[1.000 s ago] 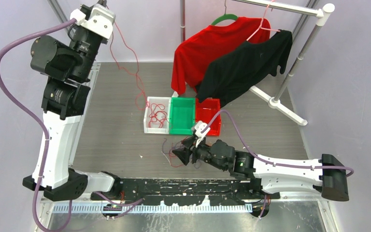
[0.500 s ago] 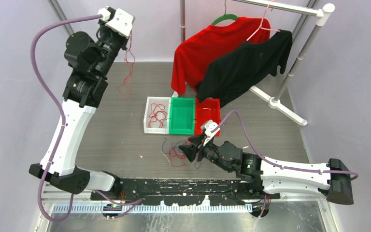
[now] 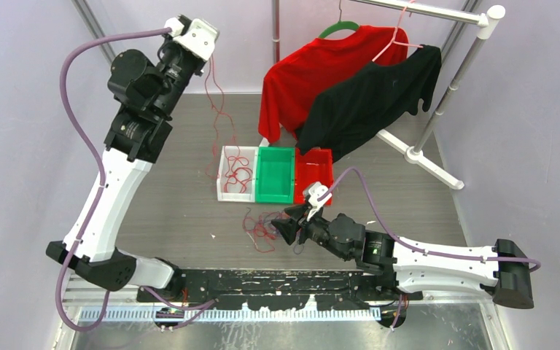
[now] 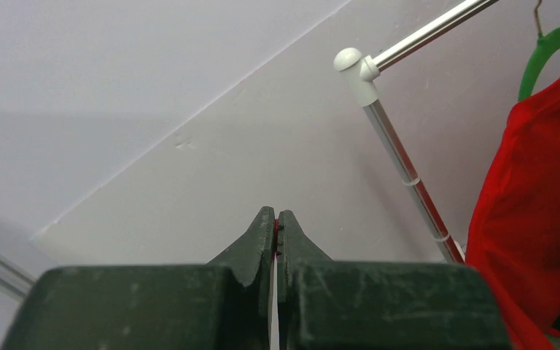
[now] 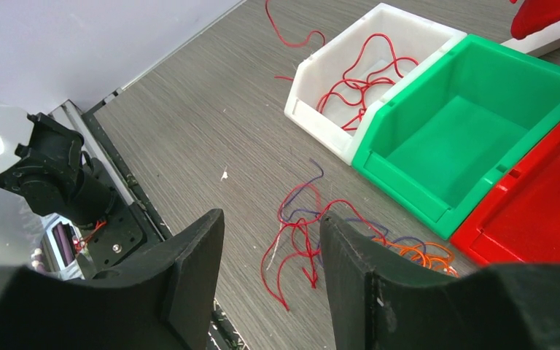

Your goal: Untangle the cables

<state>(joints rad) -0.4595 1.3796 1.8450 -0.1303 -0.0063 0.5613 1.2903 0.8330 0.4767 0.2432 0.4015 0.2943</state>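
Table (image 3: pixel 168 189) — white bin (image 3: pixel 221 175) holds red cables (image 3: pixel 239 171); left tool (image 4: pixel 275 219) pinches one, right tool (image 5: pixel 271 219) parted

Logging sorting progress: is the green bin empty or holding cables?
Empty: the right wrist view shows the green bin's bare floor. The white bin beside it holds red cables.

I see the cables (image 5: pixel 306 233) as a loose, flat tangle of thin red, purple and orange wires at lower centre, more red loops (image 5: pixel 357 80) piled just above it, and one red strand (image 3: pixel 217 138) dangling from upper left.
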